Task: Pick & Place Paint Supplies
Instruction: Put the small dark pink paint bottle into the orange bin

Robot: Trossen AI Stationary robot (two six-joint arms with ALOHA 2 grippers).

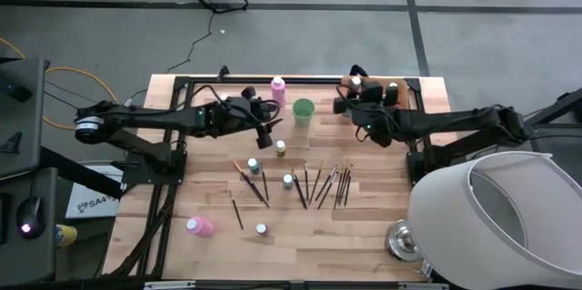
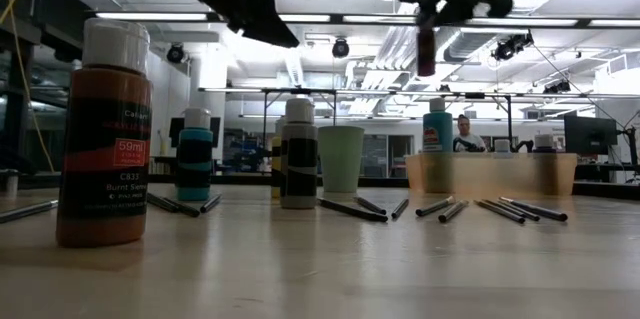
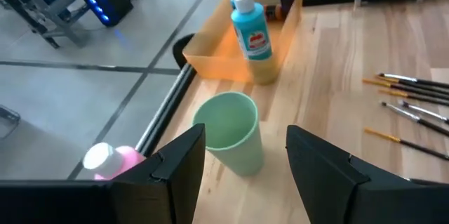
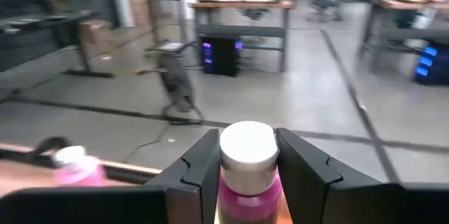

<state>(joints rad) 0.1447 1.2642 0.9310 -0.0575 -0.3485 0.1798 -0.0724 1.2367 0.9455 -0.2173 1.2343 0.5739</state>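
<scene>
My right gripper (image 1: 348, 97) hangs over the orange tray (image 1: 396, 87) at the table's far side, shut on a small magenta paint bottle (image 4: 248, 182) with a white cap. My left gripper (image 3: 245, 154) is open and hovers above the table, just left of the light green cup (image 3: 228, 131). A teal bottle (image 3: 251, 31) stands in the tray. A pink bottle (image 1: 278, 90) stands left of the cup; another (image 1: 200, 226) lies near the front left. Small bottles (image 1: 254, 165) (image 1: 287, 181) and thin dark brushes (image 1: 323, 184) sit mid-table. My right gripper pinches the magenta bottle at its cap end (image 4: 248, 155) between the two fingers (image 4: 203, 171), one on each side. In the low view the bottle (image 2: 426, 51) hangs upright below the gripper, lifted clear above the tray.
A brown paint bottle (image 2: 102, 129) stands close to the low camera, with a teal-bodied one (image 2: 195, 154) and a black one (image 2: 298, 154) behind. A white lamp shade (image 1: 496, 217) covers the table's near right corner. A black frame (image 1: 182, 108) borders the far and left edges.
</scene>
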